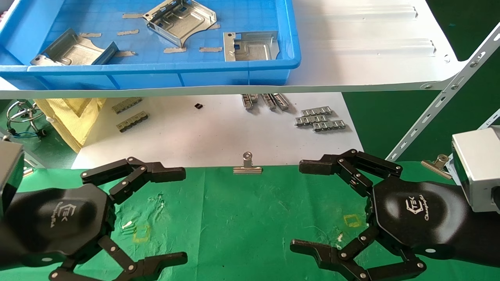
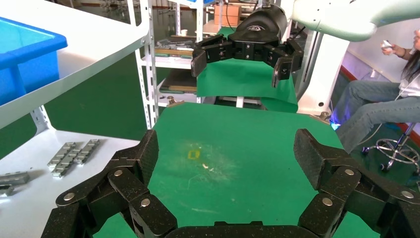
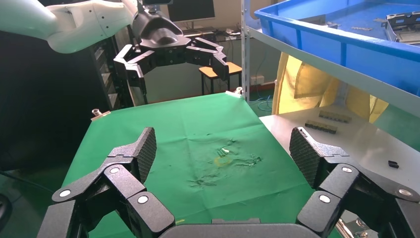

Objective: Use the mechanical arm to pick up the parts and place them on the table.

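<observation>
Head view: left gripper (image 1: 154, 216) spread wide, empty, over green table (image 1: 242, 218); right gripper (image 1: 312, 207) likewise. Three parts (image 1: 181, 21) lie up in blue bin (image 1: 156, 72) on white shelf (image 1: 371, 58), beyond both, nearer left arm. Shelf edge and bin wall block a straight reach.

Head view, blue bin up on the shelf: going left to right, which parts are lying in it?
Three parts, left to right: part at the bin's left end → tilted part in the middle → flat part at the right. All lie inside the blue bin, none yet on the table.
</observation>
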Robot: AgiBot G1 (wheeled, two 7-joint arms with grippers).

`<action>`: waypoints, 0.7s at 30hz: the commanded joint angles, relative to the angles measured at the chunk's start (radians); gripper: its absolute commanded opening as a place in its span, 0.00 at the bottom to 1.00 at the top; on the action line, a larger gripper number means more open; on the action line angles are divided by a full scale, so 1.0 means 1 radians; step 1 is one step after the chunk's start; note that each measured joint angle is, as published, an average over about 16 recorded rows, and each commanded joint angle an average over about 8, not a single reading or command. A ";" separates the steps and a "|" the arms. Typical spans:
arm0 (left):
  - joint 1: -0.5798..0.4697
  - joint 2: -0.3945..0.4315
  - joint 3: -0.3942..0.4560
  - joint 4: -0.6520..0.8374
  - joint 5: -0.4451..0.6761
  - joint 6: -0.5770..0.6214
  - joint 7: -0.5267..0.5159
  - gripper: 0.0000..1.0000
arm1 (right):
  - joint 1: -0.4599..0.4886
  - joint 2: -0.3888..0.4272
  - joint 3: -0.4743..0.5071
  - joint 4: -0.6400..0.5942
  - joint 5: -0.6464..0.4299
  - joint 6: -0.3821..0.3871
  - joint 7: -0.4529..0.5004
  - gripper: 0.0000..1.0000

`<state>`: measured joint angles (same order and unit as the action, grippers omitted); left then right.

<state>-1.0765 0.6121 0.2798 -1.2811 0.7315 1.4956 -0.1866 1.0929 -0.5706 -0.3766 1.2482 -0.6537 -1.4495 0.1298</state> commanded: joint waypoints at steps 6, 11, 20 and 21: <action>0.000 0.000 0.000 0.000 0.000 0.000 0.000 1.00 | 0.000 0.000 0.000 0.000 0.000 0.000 0.000 0.00; 0.000 0.000 0.000 0.000 0.000 0.000 0.000 1.00 | 0.000 0.000 0.000 0.000 0.000 0.000 0.000 0.00; 0.000 0.000 0.000 0.000 0.000 0.000 0.000 1.00 | 0.000 0.000 0.000 0.000 0.000 0.000 0.000 0.00; 0.000 0.000 0.000 0.000 0.000 0.000 0.000 1.00 | 0.000 0.000 0.000 0.000 0.000 0.000 0.000 0.00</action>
<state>-1.0765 0.6121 0.2798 -1.2811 0.7315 1.4955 -0.1866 1.0929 -0.5706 -0.3766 1.2482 -0.6537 -1.4495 0.1298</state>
